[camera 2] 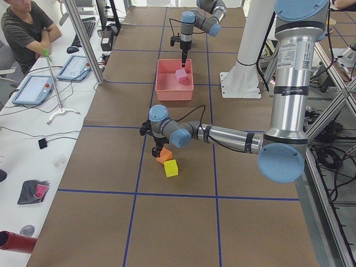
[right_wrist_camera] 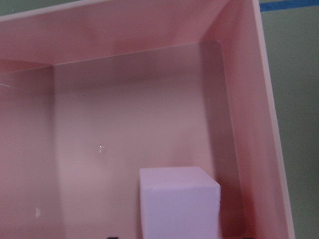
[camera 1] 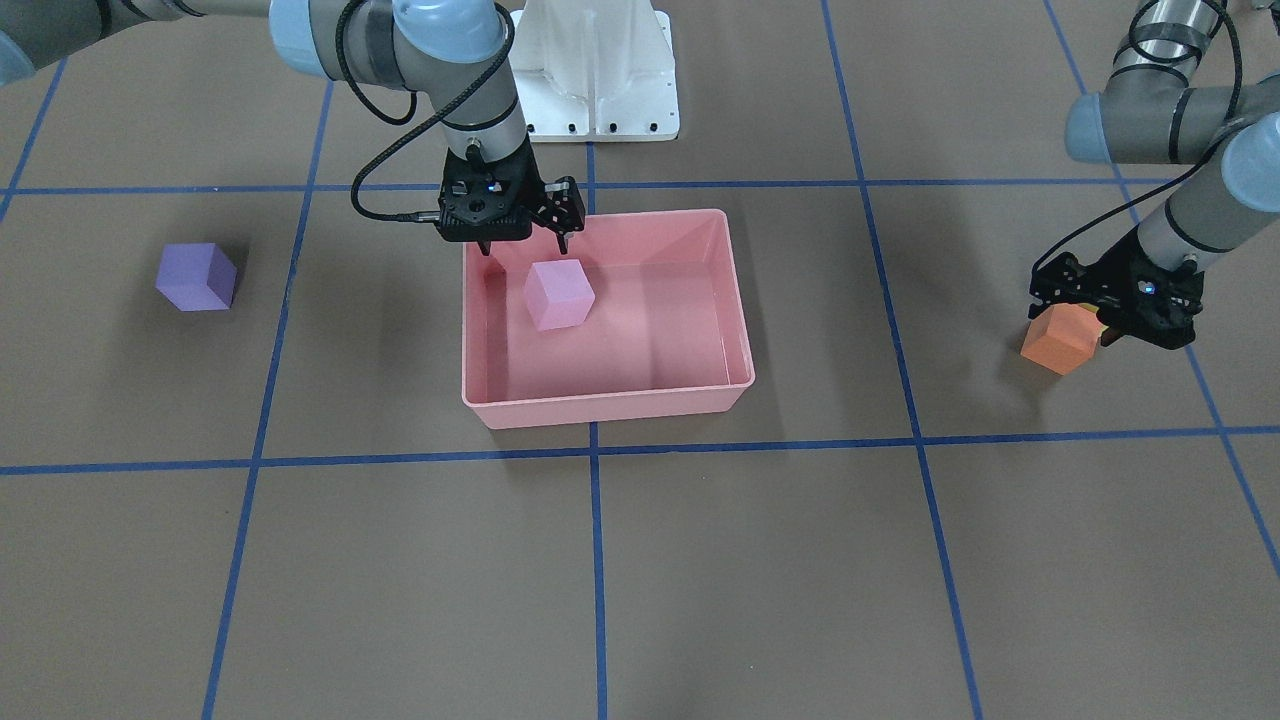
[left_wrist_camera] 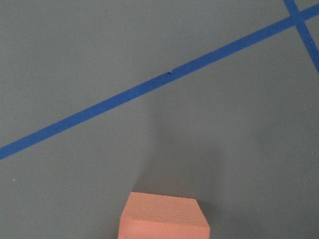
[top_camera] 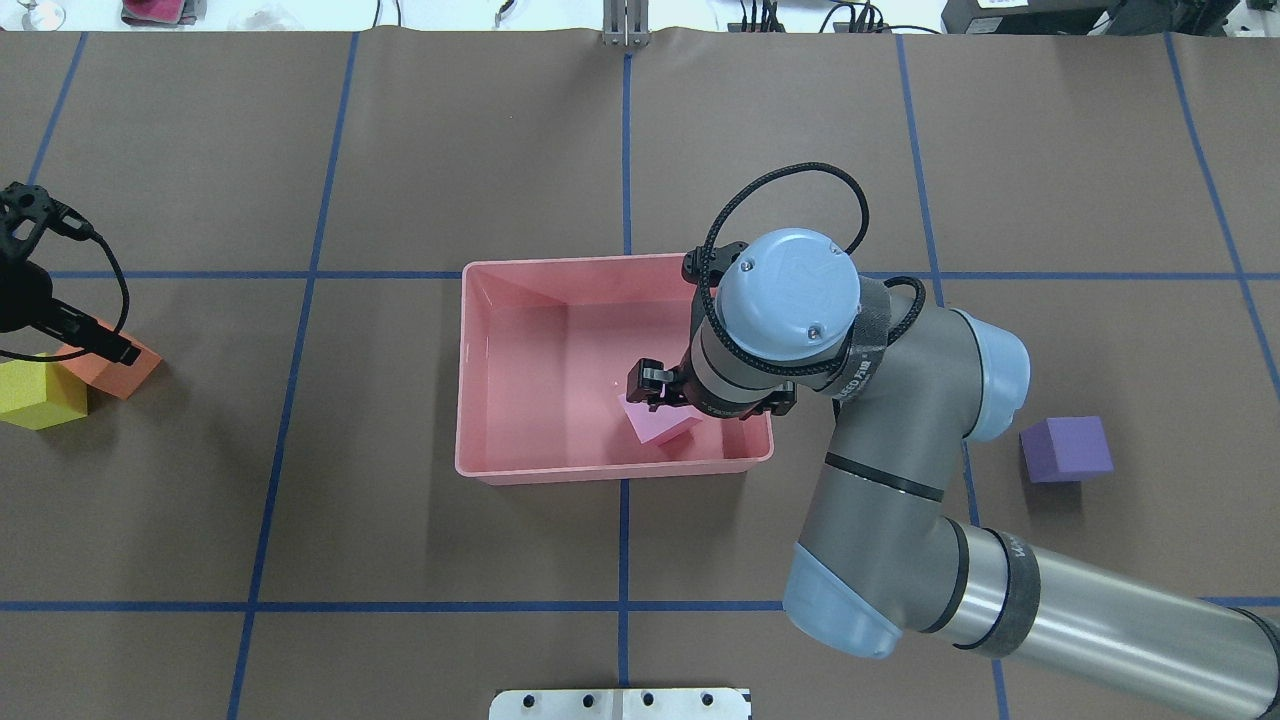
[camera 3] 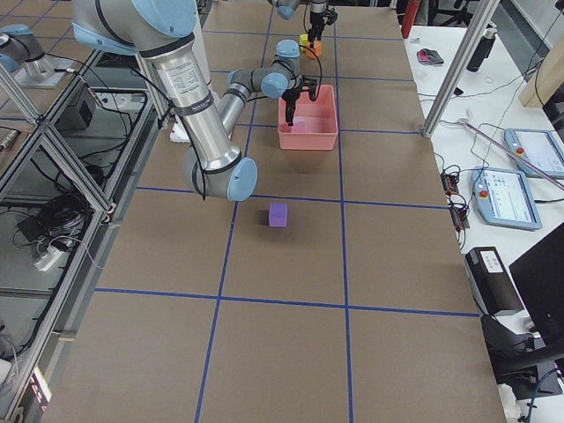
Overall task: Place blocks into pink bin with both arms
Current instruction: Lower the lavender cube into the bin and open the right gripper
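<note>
Blocks, four: pink block in the one pink bin under the empty, wide-spread right gripper; purple block, yellow block outside; left gripper at orange block, grip unclear.

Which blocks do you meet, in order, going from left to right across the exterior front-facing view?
purple block → light pink block, lying inside the pink bin → orange block
</note>
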